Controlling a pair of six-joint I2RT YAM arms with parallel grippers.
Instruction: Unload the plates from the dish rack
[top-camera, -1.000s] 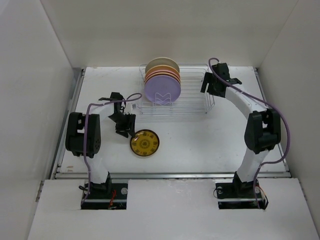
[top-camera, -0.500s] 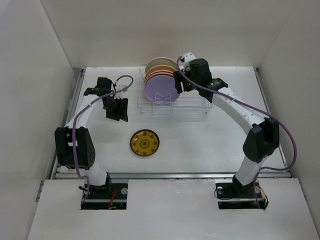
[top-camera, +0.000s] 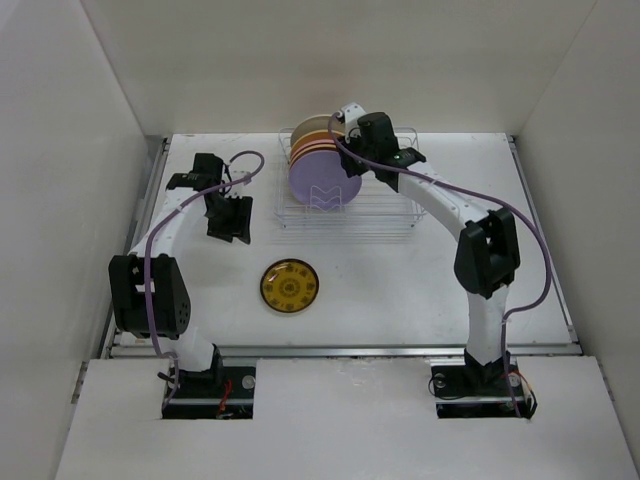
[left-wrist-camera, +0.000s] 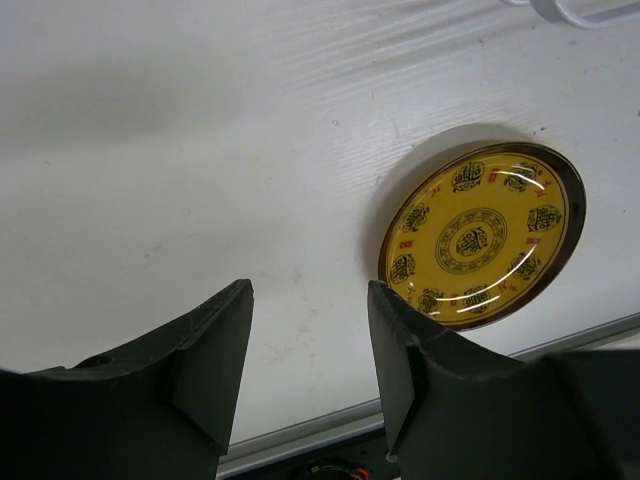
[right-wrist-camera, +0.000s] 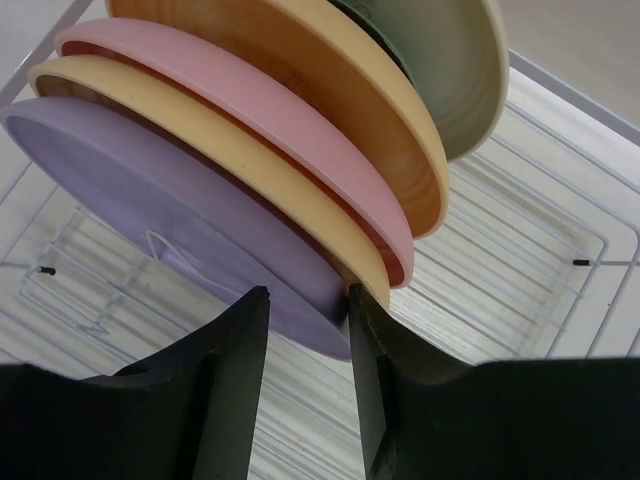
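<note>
The dish rack (top-camera: 395, 215) stands at the back centre with several plates upright at its left end. The lavender plate (top-camera: 322, 175) is frontmost; behind it stand a tan-yellow plate (right-wrist-camera: 200, 130), a pink plate (right-wrist-camera: 250, 95), another tan one and a cream plate (right-wrist-camera: 455, 60). My right gripper (top-camera: 352, 160) straddles the lavender plate's (right-wrist-camera: 150, 200) right rim. One finger sits in the slot behind it and the other in front with a gap, so the gripper (right-wrist-camera: 305, 292) is open. The mustard-yellow patterned plate (top-camera: 289, 285) lies flat on the table. My left gripper (top-camera: 230, 218) hovers open and empty, up and left of it.
The rack's right half (right-wrist-camera: 520, 250) holds no plates, only wire floor and low sides. White walls close in the table on the left, right and back. A metal rail (left-wrist-camera: 300, 435) runs along the table's near edge.
My right arm has swung left across the rack to the plates, and its jaws have narrowed around the lavender plate's rim. My left arm rose away from the mustard plate, then held still.
</note>
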